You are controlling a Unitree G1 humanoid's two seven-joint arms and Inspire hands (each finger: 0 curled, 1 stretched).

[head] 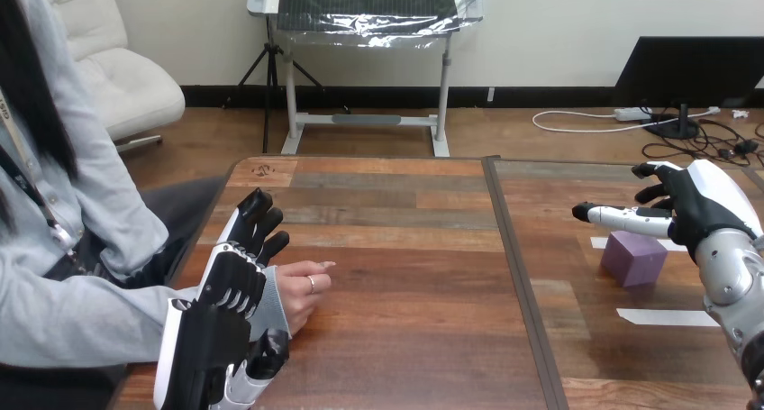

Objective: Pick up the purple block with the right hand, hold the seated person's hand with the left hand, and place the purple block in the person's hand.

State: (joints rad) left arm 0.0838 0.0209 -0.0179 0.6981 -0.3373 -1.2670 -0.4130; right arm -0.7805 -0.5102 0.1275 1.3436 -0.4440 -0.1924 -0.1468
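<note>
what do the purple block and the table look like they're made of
Purple block: probably foam or painted wood; flat matte faces with no shine and slightly soft edges. Table: wood or wood-look laminate; plank pattern with visible grain and a faint sheen, so I can't tell which.

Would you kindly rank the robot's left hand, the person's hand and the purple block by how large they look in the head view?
1. left hand, nearest the camera.
2. person's hand, partly covered, and purple block: alike, unranked.
</note>
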